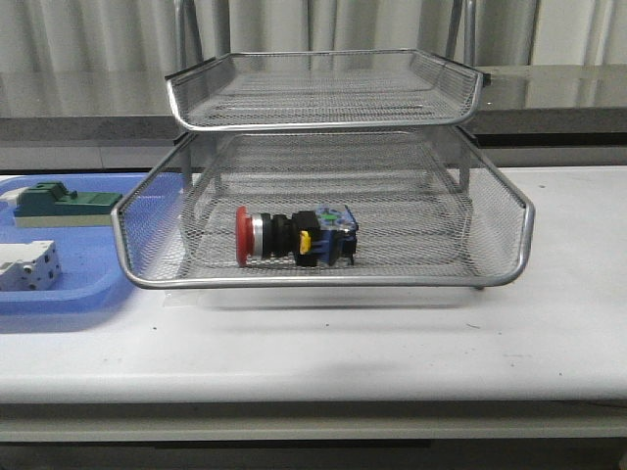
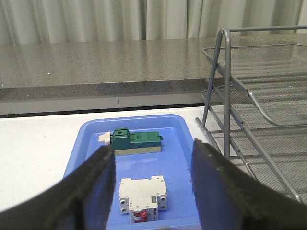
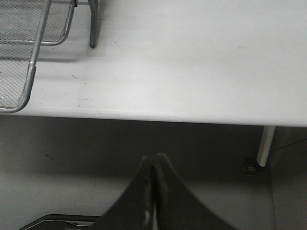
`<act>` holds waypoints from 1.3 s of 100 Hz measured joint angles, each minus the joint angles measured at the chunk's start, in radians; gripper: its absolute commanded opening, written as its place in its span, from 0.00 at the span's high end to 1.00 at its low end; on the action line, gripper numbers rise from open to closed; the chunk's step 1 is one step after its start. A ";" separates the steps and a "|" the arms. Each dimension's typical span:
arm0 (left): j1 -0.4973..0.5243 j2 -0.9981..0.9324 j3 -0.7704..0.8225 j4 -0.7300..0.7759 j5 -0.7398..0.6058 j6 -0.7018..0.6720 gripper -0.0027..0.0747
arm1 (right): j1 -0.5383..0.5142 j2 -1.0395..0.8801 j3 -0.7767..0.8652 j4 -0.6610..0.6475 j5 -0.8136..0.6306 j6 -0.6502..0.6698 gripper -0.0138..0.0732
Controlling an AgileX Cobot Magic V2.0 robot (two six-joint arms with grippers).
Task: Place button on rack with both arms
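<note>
The button (image 1: pixel 294 236) lies on its side in the pulled-out lower tray of the silver wire rack (image 1: pixel 323 279), red head to the left, blue and yellow block to the right. Neither arm shows in the front view. My left gripper (image 2: pixel 152 151) is open with nothing between its fingers, hovering over the blue tray (image 2: pixel 86 139) beside the rack's rod frame (image 2: pixel 218 76). My right gripper (image 3: pixel 154 157) is shut on nothing, held higher than the table top, near its front edge, with the rack's corner (image 3: pixel 29 81) off to one side.
The blue tray (image 1: pixel 93 294) at the table's left holds a green-topped block (image 1: pixel 61 203) and a white terminal block (image 1: pixel 27 264); both show in the left wrist view, green block (image 2: pixel 136 140) and white block (image 2: pixel 143 196). A table leg (image 3: pixel 265 143) stands under the right edge.
</note>
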 measured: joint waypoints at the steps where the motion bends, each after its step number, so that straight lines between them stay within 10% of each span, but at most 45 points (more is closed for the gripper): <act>1: 0.000 0.000 0.000 0.000 0.000 0.000 0.66 | 0.000 0.000 0.000 0.000 0.000 0.000 0.92; 19: 0.000 0.000 0.000 -0.002 0.000 0.000 0.99 | 0.000 0.000 0.000 0.000 0.000 0.000 0.92; 91: 0.000 0.000 0.000 -0.002 -0.002 0.000 0.99 | 0.000 0.000 0.000 0.008 -0.044 0.000 0.92; 130: 0.000 0.000 0.000 -0.002 -0.002 0.000 0.99 | 0.007 0.182 0.000 0.303 -0.093 -0.228 0.92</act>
